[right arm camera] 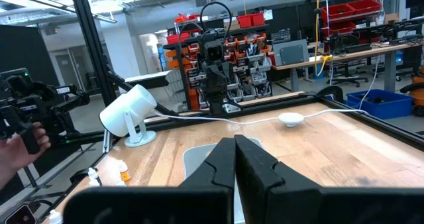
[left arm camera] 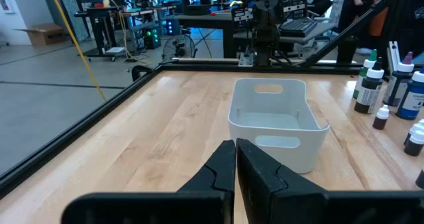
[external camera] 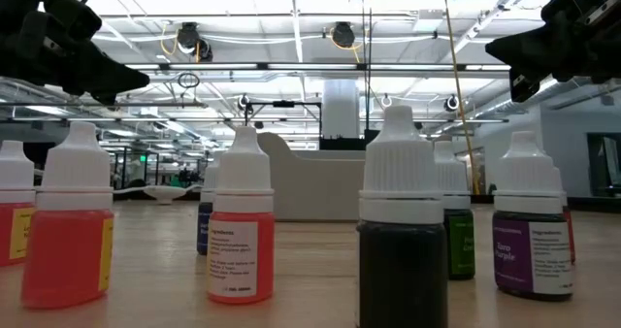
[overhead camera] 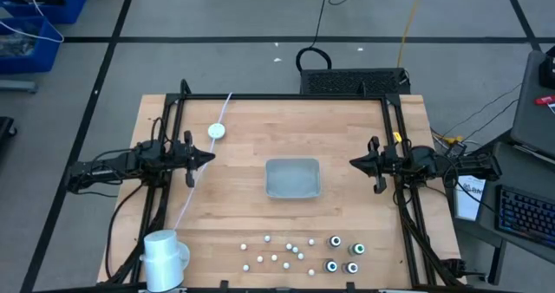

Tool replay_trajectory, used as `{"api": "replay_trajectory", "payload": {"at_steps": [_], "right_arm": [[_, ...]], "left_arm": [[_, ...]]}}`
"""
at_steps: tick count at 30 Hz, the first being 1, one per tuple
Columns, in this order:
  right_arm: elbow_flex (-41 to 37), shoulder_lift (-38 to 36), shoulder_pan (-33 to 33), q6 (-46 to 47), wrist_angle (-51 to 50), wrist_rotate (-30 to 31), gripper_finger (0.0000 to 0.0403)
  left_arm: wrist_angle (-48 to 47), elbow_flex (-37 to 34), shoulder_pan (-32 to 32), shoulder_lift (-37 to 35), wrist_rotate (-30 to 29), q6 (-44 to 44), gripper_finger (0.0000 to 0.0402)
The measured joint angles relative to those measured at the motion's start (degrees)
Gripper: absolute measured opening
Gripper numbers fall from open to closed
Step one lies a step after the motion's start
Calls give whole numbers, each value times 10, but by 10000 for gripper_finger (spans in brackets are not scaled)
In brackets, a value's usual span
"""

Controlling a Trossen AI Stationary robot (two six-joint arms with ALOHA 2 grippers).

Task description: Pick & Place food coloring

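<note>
Waiting pressed together either side of the empty grey tray (overhead camera: 292, 178), left hand (overhead camera: 206, 158) and right hand (overhead camera: 355, 162) had moved no food coloring (overhead camera: 343, 253); all remained.

Your wooden table (overhead camera: 234, 215) carries the grey tray (overhead camera: 293, 178) mid-board, food coloring bottles (overhead camera: 343, 254) near its front edge, a white lamp (overhead camera: 165, 258), and a white puck (overhead camera: 217, 131).
</note>
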Motion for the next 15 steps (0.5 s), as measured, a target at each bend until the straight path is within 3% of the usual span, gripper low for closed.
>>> {"api": "replay_trajectory", "payload": {"at_steps": [8, 15], "right_arm": [[0, 0, 0, 0, 0, 0, 0], [0, 0, 0, 0, 14, 0, 0]], "left_arm": [[10, 0, 0, 0, 0, -5, 21], [9, 0, 0, 0, 0, -75, 21]]}}
